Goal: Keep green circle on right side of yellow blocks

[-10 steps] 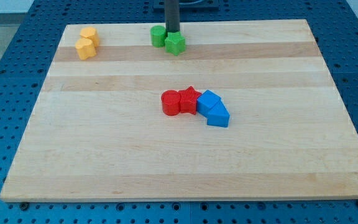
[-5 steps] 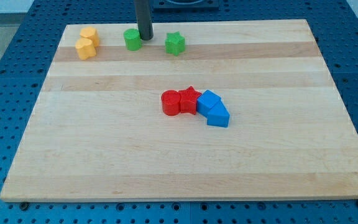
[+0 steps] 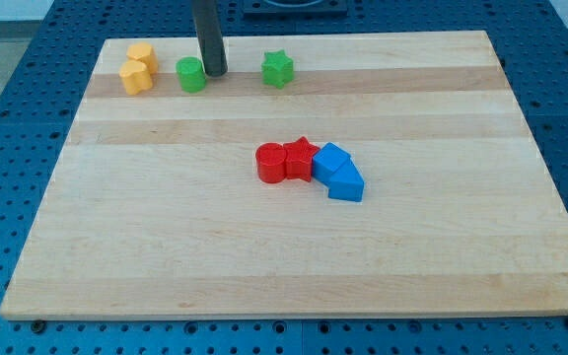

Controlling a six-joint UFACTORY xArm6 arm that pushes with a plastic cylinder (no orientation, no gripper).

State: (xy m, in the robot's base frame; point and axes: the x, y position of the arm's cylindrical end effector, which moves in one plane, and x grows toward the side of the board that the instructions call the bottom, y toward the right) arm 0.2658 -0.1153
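Green circle block (image 3: 191, 74), a small plastic cylinder, sits near the wooden bench's (image 3: 284, 256) top-left, just right of two yellow plastic blocks (image 3: 137, 68). My tip (image 3: 214, 73) touches its right side, presumably to nudge it leftward. No hand exists, so nothing is held.

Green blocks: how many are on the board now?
2. The green circle sits near the view's top left, beside my tip; the green star lies further right. None seems hidden.

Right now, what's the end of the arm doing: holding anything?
No gripper: my tip holds nothing, and sits against the green circle on its right side in the view.
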